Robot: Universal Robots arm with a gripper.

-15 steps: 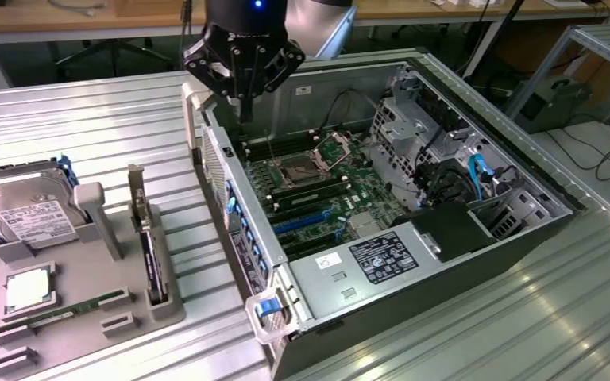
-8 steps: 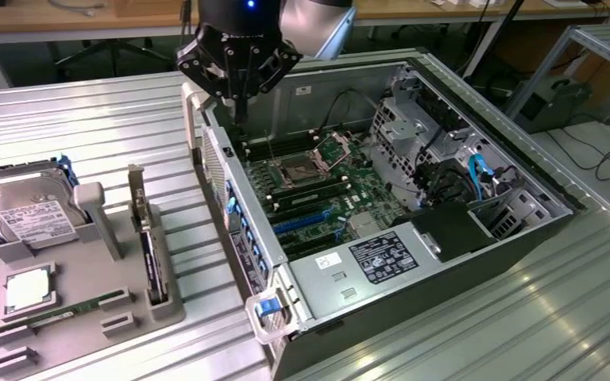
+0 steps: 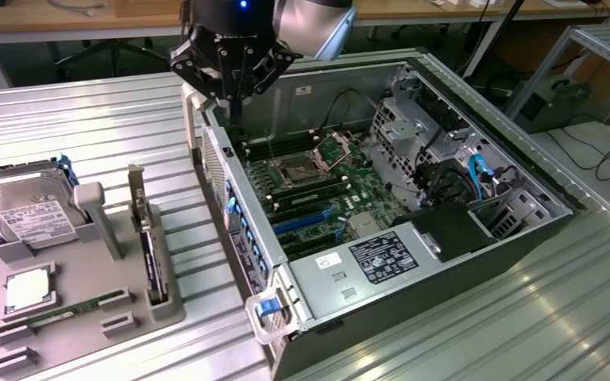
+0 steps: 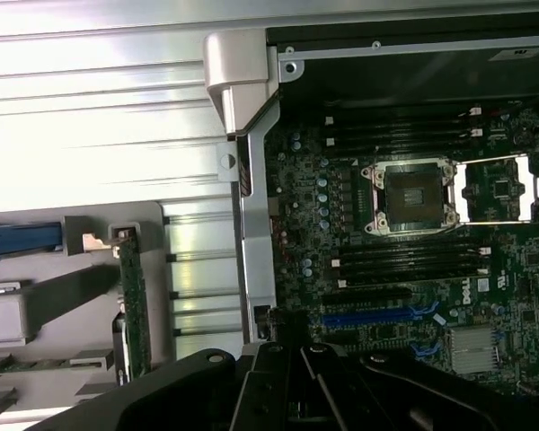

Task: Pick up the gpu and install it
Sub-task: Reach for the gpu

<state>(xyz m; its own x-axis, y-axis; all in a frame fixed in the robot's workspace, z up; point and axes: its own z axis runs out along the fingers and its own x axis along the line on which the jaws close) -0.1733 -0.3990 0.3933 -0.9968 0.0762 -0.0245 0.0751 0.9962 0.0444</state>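
The gripper (image 3: 233,107) hung over the far corner of the open computer case (image 3: 236,214), at the exterior view's left, its jaws drawn fully together with nothing seen held between them. The gpu (image 3: 146,238) stood on its long edge in the grey holder tray (image 3: 93,274) on the ribbed metal table (image 3: 93,119). It sat along the tray's edge nearest the case, apart from the gripper.

Exterior view high, oblique, wide; wrist view straight down, close; shared motherboard (image 3: 360,193) (image 4: 298,193).
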